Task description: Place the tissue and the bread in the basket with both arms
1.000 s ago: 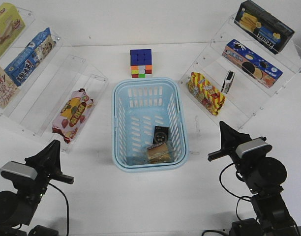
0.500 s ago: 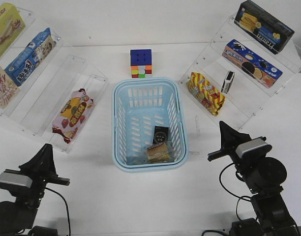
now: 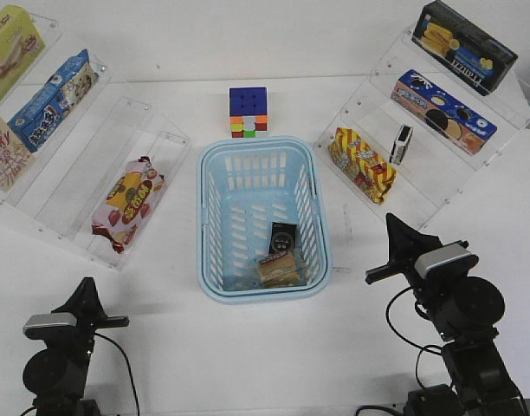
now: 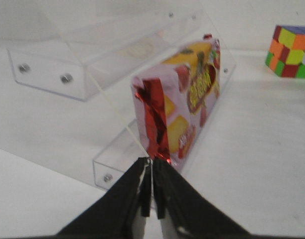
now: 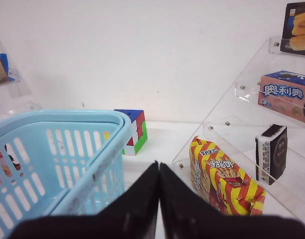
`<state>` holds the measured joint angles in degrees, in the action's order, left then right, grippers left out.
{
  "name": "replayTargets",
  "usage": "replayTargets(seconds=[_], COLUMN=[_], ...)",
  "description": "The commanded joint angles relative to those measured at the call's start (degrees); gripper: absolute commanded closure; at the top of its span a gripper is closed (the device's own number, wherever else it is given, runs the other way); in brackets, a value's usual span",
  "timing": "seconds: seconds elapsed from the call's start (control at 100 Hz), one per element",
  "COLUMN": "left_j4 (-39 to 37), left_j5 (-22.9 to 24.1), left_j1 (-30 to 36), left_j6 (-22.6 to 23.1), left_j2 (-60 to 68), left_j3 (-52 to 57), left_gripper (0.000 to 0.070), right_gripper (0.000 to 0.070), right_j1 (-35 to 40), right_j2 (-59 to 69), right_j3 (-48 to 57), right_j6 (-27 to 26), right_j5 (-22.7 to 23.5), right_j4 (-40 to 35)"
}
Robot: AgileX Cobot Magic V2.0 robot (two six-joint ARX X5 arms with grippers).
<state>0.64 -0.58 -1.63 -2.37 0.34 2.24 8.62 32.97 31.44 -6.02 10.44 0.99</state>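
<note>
The light blue basket (image 3: 258,144) stands at the table's middle. Inside it, near its front right corner, lie the black tissue pack (image 3: 283,235) and the wrapped tan bread (image 3: 278,267), touching each other. My left gripper (image 3: 85,288) is shut and empty, low at the front left, well clear of the basket. In the left wrist view its tips (image 4: 152,167) point at the pink-red packet (image 4: 187,94). My right gripper (image 3: 391,222) is shut and empty, just right of the basket. The right wrist view shows its tips (image 5: 158,168) beside the basket's wall (image 5: 100,159).
Clear acrylic shelves stand left and right. The left holds the pink-red packet (image 3: 128,202) and snack boxes. The right holds a yellow-red snack bag (image 3: 362,163), a small black-and-white pack (image 3: 403,144) and biscuit boxes. A colour cube (image 3: 248,111) sits behind the basket.
My left arm has drawn back and down toward the front edge, its gripper staying shut. The right arm and the things in the basket have not moved.
</note>
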Motion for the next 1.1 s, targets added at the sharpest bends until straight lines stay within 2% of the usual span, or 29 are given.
replayTargets(seconds=[0.0,0.11,0.22,0.85,0.99,1.09], left_j4=[-1.4,-1.5,-1.7,-2.1,-2.1,-2.1], left_j5=[-1.2,-1.3,-1.0,-1.1,-1.1,-1.1], left_j1=[0.0,0.0,0.0,0.0,0.0,0.0], left_j6=[-0.3,-0.2,2.3,2.3,2.3,2.3], left_j2=[-0.2,-0.2,-0.2,-0.2,-0.2,-0.2], left_j3=[-0.6,-1.5,-1.5,-1.4,-1.4,-1.4], left_gripper=[0.0698,0.0698,0.0699,0.0698,0.0698,0.0698], right_gripper=[0.0696,0.0696,0.0696,0.0696,0.0696,0.0696], right_j1=[0.1,0.1,0.0,0.0,0.0,0.0], right_j2=[0.1,0.1,0.1,0.1,-0.6,-2.6], right_j3=[0.3,0.3,0.3,0.3,0.2,-0.7], right_j6=[-0.6,-0.6,-0.6,-0.6,0.5,6.1], right_j5=[0.0,0.0,0.0,0.0,-0.3,-1.7], right_j4=[1.1,1.2,1.5,2.9,2.7,2.4])
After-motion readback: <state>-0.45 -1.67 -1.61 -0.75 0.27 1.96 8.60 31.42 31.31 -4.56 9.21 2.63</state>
